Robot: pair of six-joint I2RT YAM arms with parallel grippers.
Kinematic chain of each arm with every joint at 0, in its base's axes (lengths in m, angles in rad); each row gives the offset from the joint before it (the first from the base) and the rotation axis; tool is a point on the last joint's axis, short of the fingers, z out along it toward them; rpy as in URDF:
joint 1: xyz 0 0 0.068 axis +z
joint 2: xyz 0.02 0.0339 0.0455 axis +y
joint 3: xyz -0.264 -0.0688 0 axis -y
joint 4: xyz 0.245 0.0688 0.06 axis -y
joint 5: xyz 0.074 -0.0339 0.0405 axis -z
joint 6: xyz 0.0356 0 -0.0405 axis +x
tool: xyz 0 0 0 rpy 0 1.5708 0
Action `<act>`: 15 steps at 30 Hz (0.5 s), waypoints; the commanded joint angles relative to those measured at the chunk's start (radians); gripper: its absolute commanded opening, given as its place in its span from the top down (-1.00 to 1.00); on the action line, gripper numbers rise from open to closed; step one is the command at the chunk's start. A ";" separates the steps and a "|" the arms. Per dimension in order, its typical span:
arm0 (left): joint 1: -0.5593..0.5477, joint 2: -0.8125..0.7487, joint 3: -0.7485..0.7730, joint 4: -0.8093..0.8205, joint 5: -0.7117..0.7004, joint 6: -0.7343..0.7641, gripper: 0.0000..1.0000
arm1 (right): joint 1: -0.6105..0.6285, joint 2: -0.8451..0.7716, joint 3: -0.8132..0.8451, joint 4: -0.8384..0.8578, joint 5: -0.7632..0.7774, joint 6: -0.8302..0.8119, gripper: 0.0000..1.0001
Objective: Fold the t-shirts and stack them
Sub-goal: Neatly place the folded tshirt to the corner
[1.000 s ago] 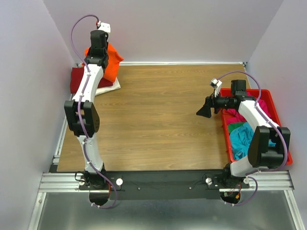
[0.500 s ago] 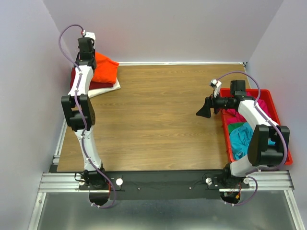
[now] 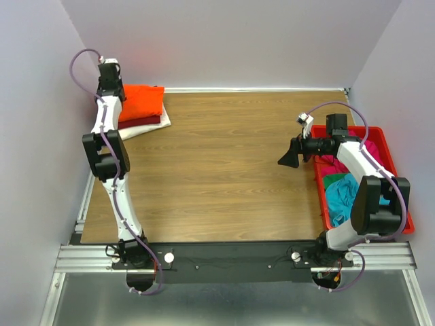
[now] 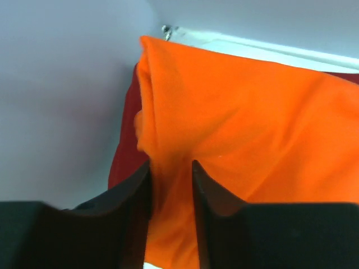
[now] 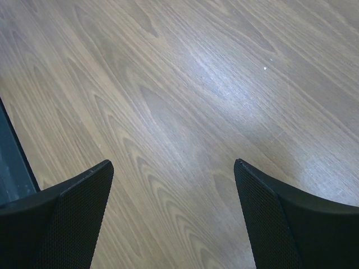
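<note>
At 10 o'clock, the orange t-shirt [image 3: 143, 100] is seen between the narrowly parted left fingers [image 4: 126, 218]; whether it is gripped cannot be told. The right fingers [image 5: 73, 213] are spread wide.

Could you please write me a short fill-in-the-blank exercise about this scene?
The stack's top t-shirt is ___.
The bottom t-shirt of that stack is ___.
The teal t-shirt lies in the red ___.
The jaws of the right gripper stand ___ above the table.
Answers: orange; white; tray; open.

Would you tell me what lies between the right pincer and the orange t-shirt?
Nothing but bare wooden tabletop separates the right pincer from the orange t-shirt, as the top view shows.
</note>
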 commanded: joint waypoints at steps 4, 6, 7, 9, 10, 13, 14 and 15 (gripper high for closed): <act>0.092 -0.046 0.046 -0.096 0.040 -0.188 -0.04 | -0.009 0.008 0.025 -0.020 -0.016 -0.020 -0.87; 0.091 -0.113 -0.028 -0.020 0.088 -0.188 -0.04 | -0.009 0.008 0.025 -0.020 -0.017 -0.020 -0.88; 0.092 -0.182 -0.052 0.005 0.108 -0.188 -0.05 | -0.009 0.008 0.025 -0.021 -0.017 -0.020 -0.88; 0.091 -0.244 -0.118 0.079 0.175 -0.189 -0.06 | -0.009 0.009 0.025 -0.021 -0.014 -0.021 -0.87; 0.091 -0.267 -0.135 0.096 0.195 -0.186 -0.06 | -0.009 0.008 0.026 -0.023 -0.013 -0.023 -0.87; 0.091 -0.347 -0.178 0.117 0.284 -0.165 -0.06 | -0.011 0.005 0.026 -0.023 -0.008 -0.024 -0.88; 0.091 -0.358 -0.189 0.117 0.298 -0.156 -0.06 | -0.009 0.005 0.026 -0.023 -0.005 -0.026 -0.88; 0.091 -0.387 -0.218 0.116 0.315 -0.142 -0.06 | -0.009 0.002 0.026 -0.023 0.001 -0.027 -0.88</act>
